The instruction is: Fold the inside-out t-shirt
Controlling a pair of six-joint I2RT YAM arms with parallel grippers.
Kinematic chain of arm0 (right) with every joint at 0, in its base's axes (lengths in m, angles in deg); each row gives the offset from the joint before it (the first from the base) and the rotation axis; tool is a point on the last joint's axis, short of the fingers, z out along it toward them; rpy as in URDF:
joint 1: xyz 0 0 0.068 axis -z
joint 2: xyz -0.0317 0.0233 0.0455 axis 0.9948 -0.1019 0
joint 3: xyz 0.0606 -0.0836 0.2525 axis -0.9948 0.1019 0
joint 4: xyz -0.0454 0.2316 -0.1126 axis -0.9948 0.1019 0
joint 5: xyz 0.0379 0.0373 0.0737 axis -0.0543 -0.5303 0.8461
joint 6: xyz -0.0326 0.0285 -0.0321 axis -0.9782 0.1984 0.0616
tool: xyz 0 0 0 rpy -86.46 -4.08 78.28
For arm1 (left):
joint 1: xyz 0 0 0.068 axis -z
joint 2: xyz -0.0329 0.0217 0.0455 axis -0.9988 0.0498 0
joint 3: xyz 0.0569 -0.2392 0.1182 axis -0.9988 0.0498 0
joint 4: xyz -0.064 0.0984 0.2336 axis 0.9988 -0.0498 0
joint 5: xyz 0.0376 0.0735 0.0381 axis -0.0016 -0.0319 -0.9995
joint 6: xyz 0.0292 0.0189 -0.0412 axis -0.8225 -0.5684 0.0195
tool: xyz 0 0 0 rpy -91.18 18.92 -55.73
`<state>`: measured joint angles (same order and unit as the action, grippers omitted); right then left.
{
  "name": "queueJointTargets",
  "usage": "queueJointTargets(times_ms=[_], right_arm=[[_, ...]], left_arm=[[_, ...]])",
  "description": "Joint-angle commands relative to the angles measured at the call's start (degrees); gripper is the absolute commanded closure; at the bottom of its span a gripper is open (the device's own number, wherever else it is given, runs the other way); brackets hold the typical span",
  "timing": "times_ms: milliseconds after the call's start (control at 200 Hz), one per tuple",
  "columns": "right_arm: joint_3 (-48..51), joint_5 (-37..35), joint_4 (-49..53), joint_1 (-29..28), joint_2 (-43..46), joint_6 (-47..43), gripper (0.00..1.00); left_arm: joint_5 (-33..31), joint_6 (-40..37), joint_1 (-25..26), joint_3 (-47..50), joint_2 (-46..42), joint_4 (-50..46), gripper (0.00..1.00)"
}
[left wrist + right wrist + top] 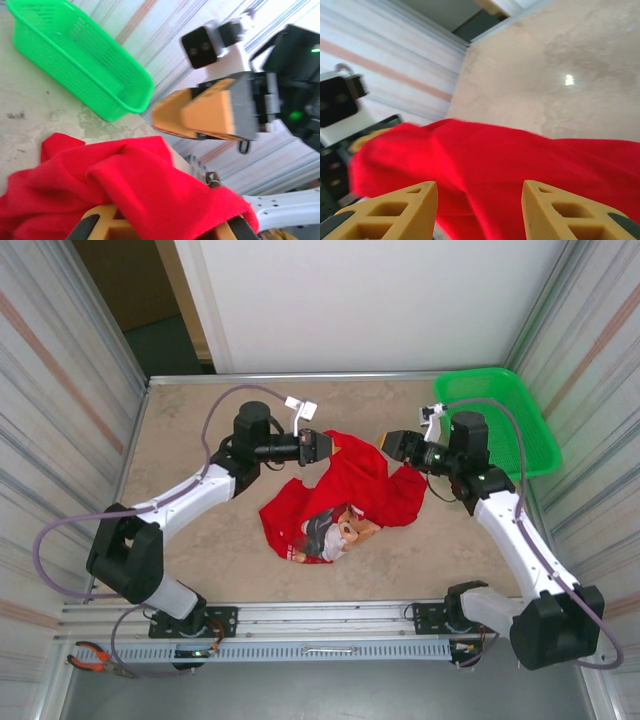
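One red shirt [340,502], crumpled, print showing. Left gripper [322,446] clenched on a lifted fold; right gripper [388,442] just beside, fingers parted, gripping nothing. Basket [520,400] far right.

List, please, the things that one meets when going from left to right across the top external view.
From the left: pliers → left gripper → right gripper → basket. The t-shirt spreads across the span of both grippers, so it is left out.
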<state>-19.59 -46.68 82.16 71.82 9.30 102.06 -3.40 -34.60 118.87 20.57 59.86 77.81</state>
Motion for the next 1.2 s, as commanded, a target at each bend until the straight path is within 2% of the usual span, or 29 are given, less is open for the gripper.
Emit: queueJointTargets(times_ms=[0,145,341,491,551,827,882,922,1037,1197], right_arm=[[-0.58,-4.84,2.58,0.13,-0.71,-0.6,0.55],[-2.66,-8.13,6.38,-2.17,4.8,-1.67,0.56],[-6.79,-15.86,11.46,-11.82,9.42,-5.95,0.55],[-9.94,-19.47,11.62,-18.73,7.41,-9.88,0.53],[-11.36,-20.32,11.79,-20.57,3.9,-11.26,0.52],[-13.45,-23.83,12.13,-23.52,-2.4,-15.12,0.51],[-13.0,-24.18,11.96,-23.51,-2.7,-15.14,0.56],[-12.65,-24.57,11.86,-23.5,-2.66,-15.2,0.64],[-13.08,-25.11,12.66,-22.8,-2.04,-15.5,0.99],[-20.25,-20.59,16.64,-19.07,-0.53,-15.8,1.0]], left_arm=[[6.73,6.05,0.27,0.94,-3.12,7.99,1.0],[4.45,5.72,0.23,0.84,-3.4,3.99,1.0],[2.34,6.36,0.14,-0.43,-2.13,0.2,1.0],[2.24,7.15,0.18,-1.08,-1.56,-0.44,1.0],[2.23,7.24,0.18,-1.3,-1.55,-0.62,1.0],[2.19,6.94,0.17,-2.26,-1.98,-2.03,1.0],[2.4,6.8,0.18,-2.28,-2.07,-2.11,1.0],[2.41,6.69,0.18,-2.37,-2.15,-2.41,1.0],[2.44,6.2,0.14,-2.55,-2.09,-2.98,1.0],[0.88,4.02,0.07,-3.71,-1.39,-6.68,0.99]])
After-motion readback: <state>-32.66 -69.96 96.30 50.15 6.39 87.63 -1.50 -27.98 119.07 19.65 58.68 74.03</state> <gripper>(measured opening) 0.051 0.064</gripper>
